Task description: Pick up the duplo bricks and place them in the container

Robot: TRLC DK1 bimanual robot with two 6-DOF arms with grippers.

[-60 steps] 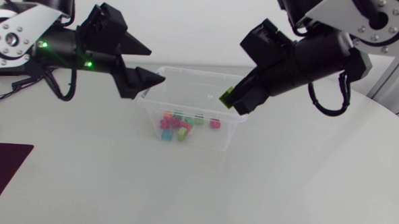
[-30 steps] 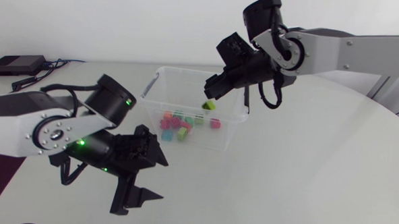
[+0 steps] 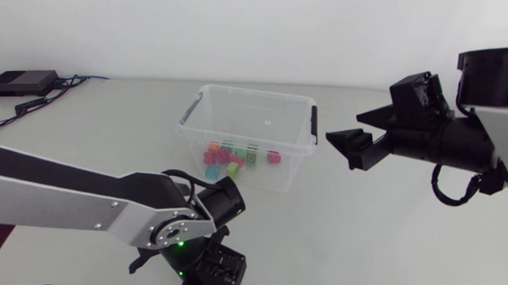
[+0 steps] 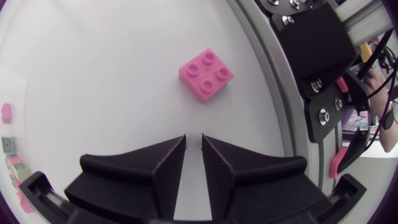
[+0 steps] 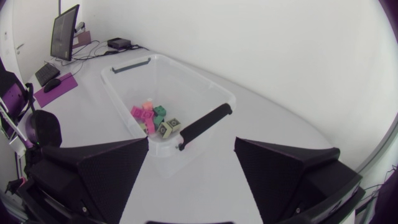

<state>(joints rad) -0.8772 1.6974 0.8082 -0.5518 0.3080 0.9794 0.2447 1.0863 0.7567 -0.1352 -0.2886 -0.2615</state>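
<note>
Left arm enters from the left along the near side of the white counter (image 3: 387, 243), wrist turned down at the near edge. Left tool (image 4: 193, 152): the two black wedge fingers (image 4: 169, 163) are almost together, with only a thin slit between the tips. Nothing is in the slit, and the tips touch nothing.

A loose pink square four-stud duplo brick (image 4: 206, 73) lies flat on the counter, studs up, just ahead of the left tool's tips and a little off their line, apart from them. In the head view this brick is out of frame.

A clear rectangular plastic container with black side clips (image 3: 300, 119) stands mid-counter, toward the far side. On its floor is a small heap of mixed coloured duplo bricks (image 3: 232, 156), pink, green, red and blue, gathered at the near wall.

Right arm enters from the right. Right tool (image 3: 350, 136) hangs above the counter just right of the container and level with its rim. Its fingers are spread wide, with nothing between or against them. Its wrist view looks down into the container past one black clip (image 5: 204, 124).

A small black box with cables (image 3: 20, 82) sits at the far left.
</note>
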